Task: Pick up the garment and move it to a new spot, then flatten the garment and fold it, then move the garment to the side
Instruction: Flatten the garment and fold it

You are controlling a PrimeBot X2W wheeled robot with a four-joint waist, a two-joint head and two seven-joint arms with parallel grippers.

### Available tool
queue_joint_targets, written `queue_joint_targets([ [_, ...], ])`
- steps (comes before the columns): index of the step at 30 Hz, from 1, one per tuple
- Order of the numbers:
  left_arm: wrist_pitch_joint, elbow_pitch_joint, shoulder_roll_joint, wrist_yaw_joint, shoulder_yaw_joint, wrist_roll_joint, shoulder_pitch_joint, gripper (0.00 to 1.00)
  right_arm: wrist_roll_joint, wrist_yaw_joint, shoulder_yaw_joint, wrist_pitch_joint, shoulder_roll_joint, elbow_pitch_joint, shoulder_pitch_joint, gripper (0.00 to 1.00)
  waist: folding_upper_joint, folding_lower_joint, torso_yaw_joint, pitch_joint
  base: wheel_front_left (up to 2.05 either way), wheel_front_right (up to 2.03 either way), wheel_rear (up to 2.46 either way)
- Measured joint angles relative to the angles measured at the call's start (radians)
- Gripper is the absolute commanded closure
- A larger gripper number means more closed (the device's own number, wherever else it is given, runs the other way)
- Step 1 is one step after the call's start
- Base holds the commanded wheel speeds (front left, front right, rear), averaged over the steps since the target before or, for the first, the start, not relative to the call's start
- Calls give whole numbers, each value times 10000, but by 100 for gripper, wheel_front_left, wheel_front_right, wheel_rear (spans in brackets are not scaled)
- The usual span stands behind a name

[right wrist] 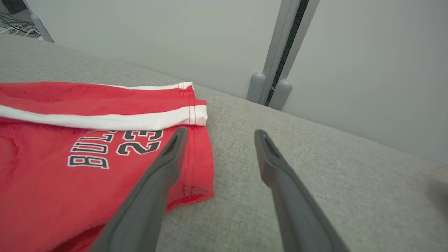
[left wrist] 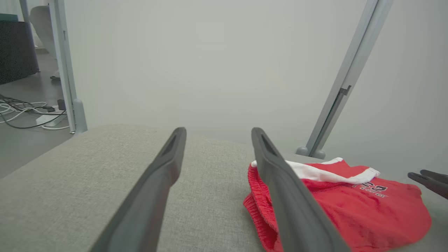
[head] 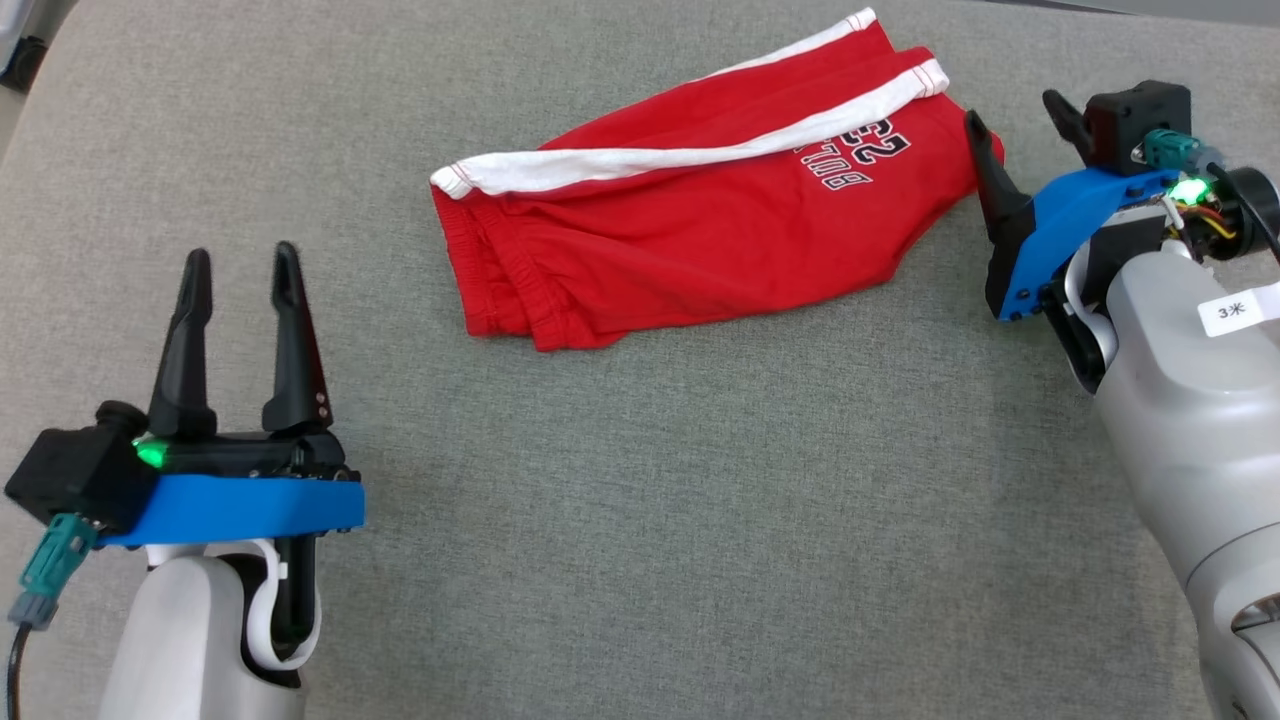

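The garment (head: 700,210) is a pair of red shorts with white side stripes and dark lettering, lying folded on the grey cushion (head: 640,520). My left gripper (head: 242,262) stands open at the lower left, well apart from the waistband end. My right gripper (head: 1012,110) is open at the shorts' right hem, its near finger just over the cloth edge, holding nothing. In the left wrist view the garment (left wrist: 350,206) lies right of my open left gripper (left wrist: 217,132). The right wrist view has the garment (right wrist: 87,147) left of my open right gripper (right wrist: 220,133).
A pale wall with a grey metal post (left wrist: 344,87) rises behind the cushion's far edge. Cables (left wrist: 24,112) lie on the floor at the left. The cushion's left edge (head: 30,130) curves down near my left arm.
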Motion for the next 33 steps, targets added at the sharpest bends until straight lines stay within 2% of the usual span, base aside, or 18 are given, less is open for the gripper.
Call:
queue_joint_targets([
  [6, 0, -251, -318, 0, 769, 545, 299, 0, 397, 0, 270, 523, -46, 232, 222, 0, 0, -1, 182, -110, 0, 0, 0],
  [18, 0, -105, -702, 0, 1214, 1070, 458, 0, 1114, 0, 393, 1524, -194, 477, 374, 0, 0, 0, 721, -41, 0, 0, 0],
  [19, 0, -81, -721, 0, 1246, 1099, 467, 0, 1235, -2, 382, 1540, -180, 477, 378, 43, 0, 0, 738, -42, 0, 0, 0],
  [20, 0, -59, -740, 0, 1283, 1120, 473, 0, 1315, 0, 385, 1542, -161, 477, 386, 78, 0, 0, 748, -45, 0, 0, 0],
  [21, 0, -48, -757, 0, 1312, 1124, 476, 0, 1398, 0, 385, 1532, -140, 464, 403, 100, 0, -1, 754, -47, 0, 0, 0],
  [33, 0, 46, -836, 0, 1346, 1396, 761, 0, 2508, 2, 604, 443, 221, -113, 1349, 100, 0, 1, 343, -540, 0, 0, 0],
])
